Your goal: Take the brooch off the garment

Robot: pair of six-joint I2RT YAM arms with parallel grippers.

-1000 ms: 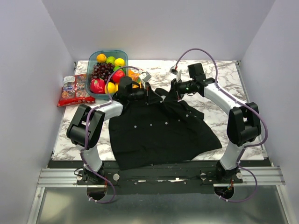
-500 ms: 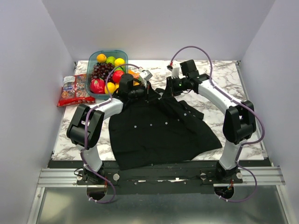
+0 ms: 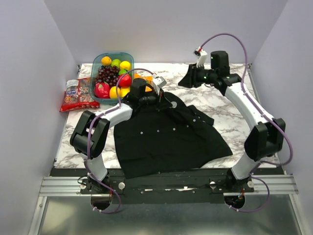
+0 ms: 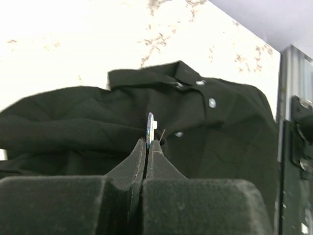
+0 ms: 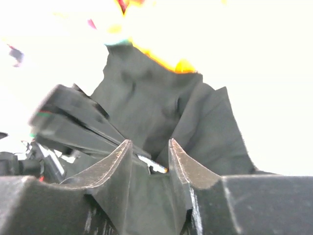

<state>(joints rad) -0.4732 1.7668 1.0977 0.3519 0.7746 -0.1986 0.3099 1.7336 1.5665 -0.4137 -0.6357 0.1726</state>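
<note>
While the black garment lies spread at 6 o'clock on the table, left gripper at its 12 o'clock edge, pinched tight on the brooch edge-on, right gripper beyond at 1 o'clock, jaws parted, empty.

**Top external view.** Illumination was even and diffuse and came from above. Shadows beneath the arms were soft and faint. The garment rendered as near-uniform black, with little fold detail. Focus was sharp across the frame.

**Left wrist view.** The table was overexposed to near white. The left gripper lay in deep shadow and was soft in focus at close range.

**Right wrist view.** The background was blown out to white. Colours of the fruit bled into the glare. The left arm was smeared by blur. The right gripper was fairly sharp.
</note>
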